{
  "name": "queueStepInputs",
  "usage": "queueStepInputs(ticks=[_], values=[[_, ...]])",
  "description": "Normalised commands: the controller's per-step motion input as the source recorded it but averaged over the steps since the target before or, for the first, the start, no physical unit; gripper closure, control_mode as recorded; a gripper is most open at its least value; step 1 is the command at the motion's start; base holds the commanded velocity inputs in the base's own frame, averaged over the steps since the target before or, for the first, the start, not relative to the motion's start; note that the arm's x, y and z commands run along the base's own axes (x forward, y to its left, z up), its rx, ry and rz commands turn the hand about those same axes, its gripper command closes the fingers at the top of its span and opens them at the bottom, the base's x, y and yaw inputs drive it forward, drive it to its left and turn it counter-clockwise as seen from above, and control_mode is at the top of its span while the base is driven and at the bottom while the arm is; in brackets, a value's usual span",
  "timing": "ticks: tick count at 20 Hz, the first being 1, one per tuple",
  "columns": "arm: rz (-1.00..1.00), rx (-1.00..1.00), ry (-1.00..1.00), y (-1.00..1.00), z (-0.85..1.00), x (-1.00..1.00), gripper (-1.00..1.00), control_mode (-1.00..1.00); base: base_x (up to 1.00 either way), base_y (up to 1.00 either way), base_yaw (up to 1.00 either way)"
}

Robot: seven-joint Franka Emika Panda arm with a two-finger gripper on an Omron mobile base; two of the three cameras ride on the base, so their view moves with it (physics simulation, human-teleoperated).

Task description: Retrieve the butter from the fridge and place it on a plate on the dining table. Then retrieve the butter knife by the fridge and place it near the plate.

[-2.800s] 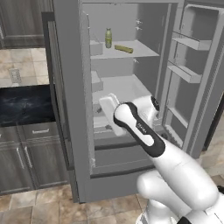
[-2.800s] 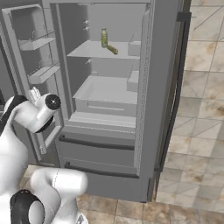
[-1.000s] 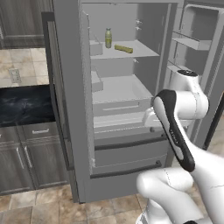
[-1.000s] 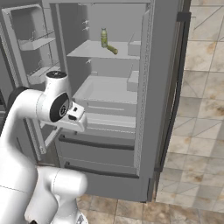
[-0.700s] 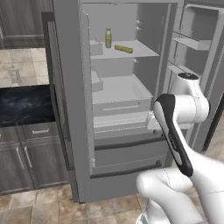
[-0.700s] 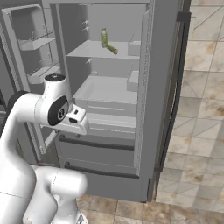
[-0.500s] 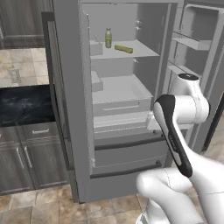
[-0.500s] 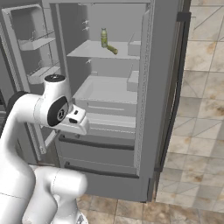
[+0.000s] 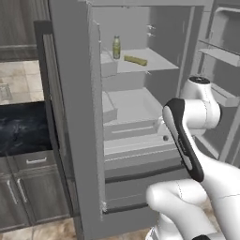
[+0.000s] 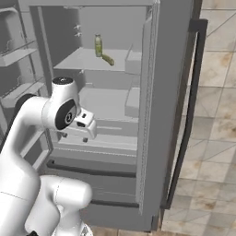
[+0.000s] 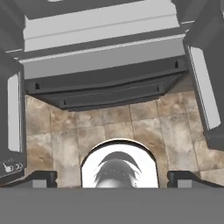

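I have the fridge [image 9: 140, 117] open in front of me, and the butter [image 9: 135, 60] lies on its upper shelf [image 9: 150, 65], just beside the green bottle [image 9: 116, 47] at about three o'clock from it in the left base view. My fingers [image 11: 43, 177] are spread wide and empty, facing down at the floor tiles [image 11: 118, 122] and the lower drawer [image 11: 109, 89]. From the hand, low at mid-fridge height, the butter is up at roughly eleven o'clock and deeper in. Its long axis runs mostly across the shelf (slightly diagonal), so I judge I should close across its short width.
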Motion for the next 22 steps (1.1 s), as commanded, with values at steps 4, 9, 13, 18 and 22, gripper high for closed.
queueStepInputs(ticks=[4, 9, 13, 18, 22], values=[[0.0, 0.0, 0.0, 0.0, 0.0, 0.0, -1.0, 1.0, 0.6, 0.28, -0.03], [0.0, 0.0, 0.0, 0.0, 0.0, 0.0, -1.0, 1.0, 0.8, 0.11, 0.0], [0.0, 0.0, 0.0, 0.0, 0.0, 0.0, -1.0, 1.0, 0.47, -0.18, 0.0], [0.0, 0.0, 0.0, 0.0, 0.0, 0.0, -1.0, 1.0, 0.51, -0.13, 0.0], [0.0, 0.0, 0.0, 0.0, 0.0, 0.0, -1.0, 1.0, 0.25, -0.09, 0.04]])
